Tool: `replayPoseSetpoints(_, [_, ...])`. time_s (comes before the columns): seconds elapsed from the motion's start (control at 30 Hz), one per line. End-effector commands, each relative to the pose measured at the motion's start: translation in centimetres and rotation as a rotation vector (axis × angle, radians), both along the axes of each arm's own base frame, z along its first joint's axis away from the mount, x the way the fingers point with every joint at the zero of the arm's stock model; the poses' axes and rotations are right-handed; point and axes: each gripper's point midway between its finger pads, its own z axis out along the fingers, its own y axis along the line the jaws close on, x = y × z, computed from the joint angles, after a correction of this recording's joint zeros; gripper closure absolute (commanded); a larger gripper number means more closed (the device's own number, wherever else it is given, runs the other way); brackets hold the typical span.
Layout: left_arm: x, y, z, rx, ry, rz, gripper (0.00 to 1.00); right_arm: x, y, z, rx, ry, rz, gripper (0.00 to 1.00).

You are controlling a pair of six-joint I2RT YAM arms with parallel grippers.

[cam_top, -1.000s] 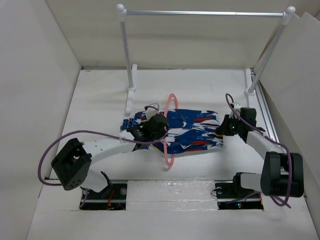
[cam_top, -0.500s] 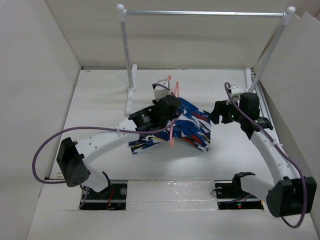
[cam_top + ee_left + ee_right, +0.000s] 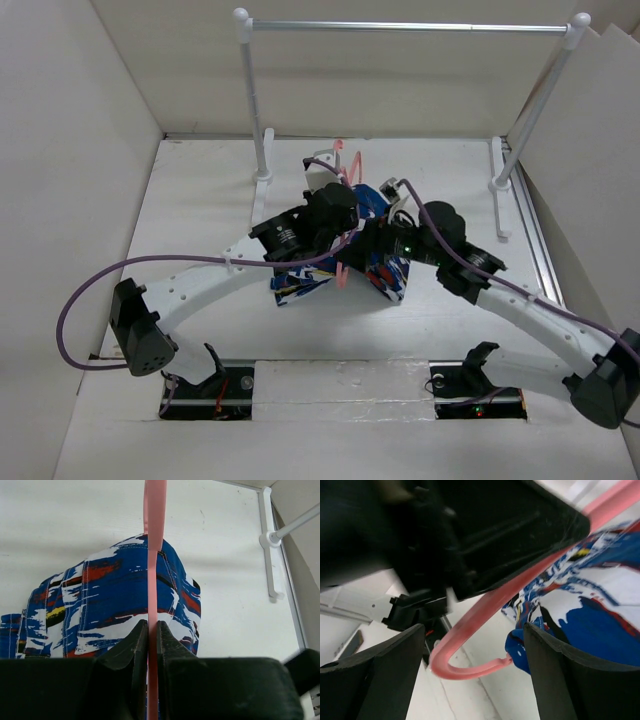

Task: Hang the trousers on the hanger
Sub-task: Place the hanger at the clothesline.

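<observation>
Two changes: the left pincer [image 3: 152, 626], clamped on the hanger [image 3: 155, 540], has lifted it toward the desk's [image 3: 200, 190] far edge, so the trousers [image 3: 100, 600] drape over its bar. The right pincer [image 3: 474, 630], wide open and empty, has swung in beside them. Nearly done, I judge.

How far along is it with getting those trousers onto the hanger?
Mostly done, it seems: the trousers appear folded over the pink hanger. In hand: the left pincer is clamped on the hanger, holding it upright; the right pincer is open beside its lower corner. Left, probably: evening the legs and letting go.
</observation>
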Motion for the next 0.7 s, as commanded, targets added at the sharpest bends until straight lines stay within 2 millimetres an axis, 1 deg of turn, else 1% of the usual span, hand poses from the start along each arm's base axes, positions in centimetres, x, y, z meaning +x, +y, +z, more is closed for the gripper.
replayPoseSetpoints(0.0, [-0.1,-0.1,6.1,-0.171,-0.115,-0.002,1.0,0.3,2.1,2.6,0.138,-0.01,0.003,0.16])
replayPoseSetpoints(0.03, [-0.2,0.0,6.2,-0.176,-0.116,-0.007,1.0,0.3,2.7,2.1,0.132,0.005,0.013,0.16])
replayPoseSetpoints(0.07, [-0.3,-0.1,6.2,-0.184,-0.114,-0.011,1.0,0.5,2.9,1.9,0.13,0.008,0.006,0.16])
replayPoseSetpoints(0.1, [-0.4,0.0,6.2,-0.191,-0.112,-0.012,1.0,0.4,3.3,1.8,0.139,0.016,0.008,0.16])
replayPoseSetpoints(0.13, [-0.6,0.1,6.3,-0.207,-0.112,-0.013,1.0,0.8,3.4,1.4,0.143,0.024,-0.008,0.18])
replayPoseSetpoints(0.17, [-0.7,0.1,6.5,-0.216,-0.112,-0.02,1.0,0.6,3.8,1.2,0.152,0.033,-0.002,0.19])
replayPoseSetpoints(0.2, [-0.8,0.2,6.5,-0.22,-0.11,-0.022,1.0,0.7,3.9,1.6,0.178,0.04,-0.012,0.27])
replayPoseSetpoints(0.23, [-1.0,0.4,7.0,-0.232,-0.115,-0.023,1.0,0.7,4.0,1.1,0.179,0.05,-0.027,0.33])
replayPoseSetpoints(0.27, [-1.1,0.6,7.3,-0.235,-0.119,-0.018,1.0,0.8,4.0,1.2,0.188,0.052,-0.035,0.38])
replayPoseSetpoints(0.3, [-1.1,0.7,7.5,-0.237,-0.123,-0.018,1.0,0.6,4.2,1.7,0.211,0.047,-0.03,0.5])
replayPoseSetpoints(0.33, [-1.3,1.1,8.6,-0.253,-0.139,-0.02,1.0,0.3,4.5,2.0,0.225,0.045,-0.023,0.62])
replayPoseSetpoints(0.37, [-1.3,1.1,8.6,-0.251,-0.14,-0.02,1.0,0.3,4.5,2.0,0.225,0.045,-0.023,0.62])
replayPoseSetpoints(0.4, [-1.4,1.2,9.3,-0.262,-0.149,-0.024,1.0,0.4,4.6,2.3,0.233,0.047,-0.026,0.71])
replayPoseSetpoints(0.43, [-1.6,1.2,10.8,-0.285,-0.172,-0.035,1.0,0.1,4.7,3.1,0.249,0.041,-0.019,0.76])
replayPoseSetpoints(0.47, [-1.6,1.2,10.8,-0.285,-0.172,-0.035,1.0,0.0,4.7,3.3,0.252,0.038,-0.018,0.76])
replayPoseSetpoints(0.5, [-1.6,1.3,11.6,-0.291,-0.187,-0.041,1.0,0.0,4.7,3.8,0.268,0.036,-0.019,0.84])
replayPoseSetpoints(0.53, [-1.7,1.4,13.1,-0.314,-0.207,-0.046,1.0,0.0,4.7,4.4,0.29,0.03,-0.016,0.86])
replayPoseSetpoints(0.57, [-1.8,1.2,13.8,-0.322,-0.215,-0.061,1.0,-0.2,4.6,4.9,0.309,0.027,-0.013,0.87])
replayPoseSetpoints(0.6, [-1.9,1.2,15.2,-0.333,-0.235,-0.07,1.0,-0.3,4.5,6.1,0.357,0.019,-0.011,0.89])
replayPoseSetpoints(0.67, [-2.1,0.7,16.8,-0.353,-0.253,-0.103,1.0,-0.4,4.5,7.4,0.403,0.004,-0.004,0.9])
